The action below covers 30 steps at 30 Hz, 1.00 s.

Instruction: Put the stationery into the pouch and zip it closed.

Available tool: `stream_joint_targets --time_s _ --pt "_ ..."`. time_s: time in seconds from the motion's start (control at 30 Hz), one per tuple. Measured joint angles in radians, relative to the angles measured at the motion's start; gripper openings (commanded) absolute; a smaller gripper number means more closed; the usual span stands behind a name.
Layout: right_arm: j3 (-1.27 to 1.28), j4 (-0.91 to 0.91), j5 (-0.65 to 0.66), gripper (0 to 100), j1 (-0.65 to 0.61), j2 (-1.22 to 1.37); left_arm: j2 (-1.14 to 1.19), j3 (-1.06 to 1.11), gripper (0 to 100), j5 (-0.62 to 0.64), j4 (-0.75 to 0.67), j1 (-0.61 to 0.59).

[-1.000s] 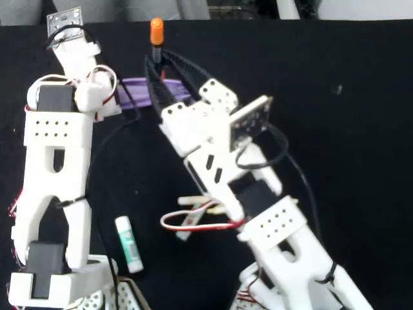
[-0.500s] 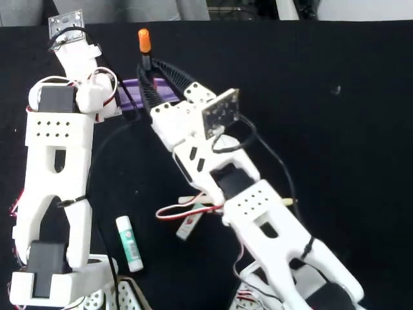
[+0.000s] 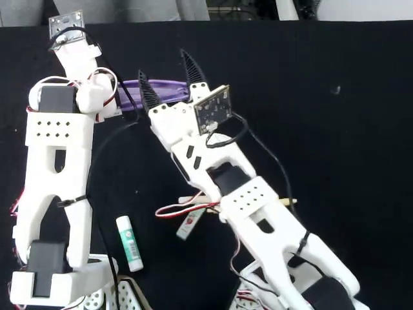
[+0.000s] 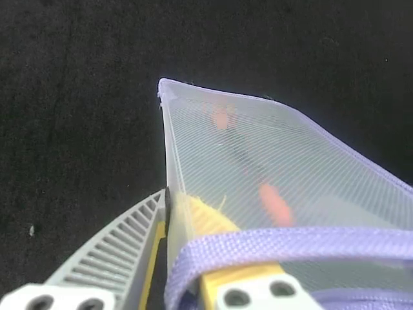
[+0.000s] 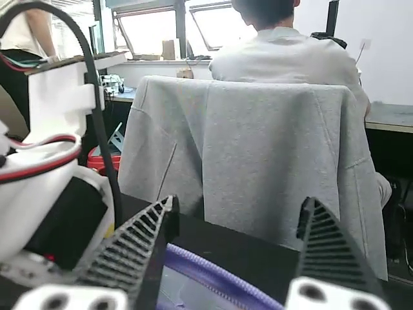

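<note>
The pouch (image 4: 271,174) is clear mesh with a purple zipper band (image 3: 161,89). My left gripper (image 4: 171,210) is shut on its edge and holds it up at the back left of the table. Orange and dark shapes (image 4: 276,203) show through the mesh. My right gripper (image 3: 169,79) stands open just over the pouch's mouth, one finger on each side of the purple band (image 5: 213,276), with nothing between its fingertips (image 5: 235,255). On the table lie a white-and-green glue stick (image 3: 129,243), a small white piece (image 3: 187,227) and a wooden pencil (image 3: 287,202), partly under the right arm.
The left arm's white body (image 3: 55,168) stands along the table's left side. The right arm (image 3: 258,219) slants across the middle. Black tabletop lies open on the right (image 3: 348,129). A grey jacket on a chair (image 5: 251,155) is behind the table.
The right gripper carried an orange-capped marker leftwards to the pouch's mouth, then opened. The marker has left its fingers. The left arm has kept still.
</note>
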Motion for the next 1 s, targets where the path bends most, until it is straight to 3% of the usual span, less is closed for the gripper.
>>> stream_joint_targets --time_s 0.27,0.53,0.73,1.0 --pt "-0.009 0.255 0.04 28.6 0.005 -0.227 -0.002 0.02 3 0.002 -0.021 -0.072" --pt "-0.236 0.77 0.315 28.6 0.006 -0.408 -0.026 0.137 3 0.003 -0.169 -0.203" --pt "-0.413 1.194 0.477 28.6 0.006 -0.414 -0.026 0.147 3 0.002 -0.198 -0.288" --pt "-0.364 1.547 0.723 28.6 0.006 -0.414 -0.025 0.147 3 0.002 -0.23 -0.345"
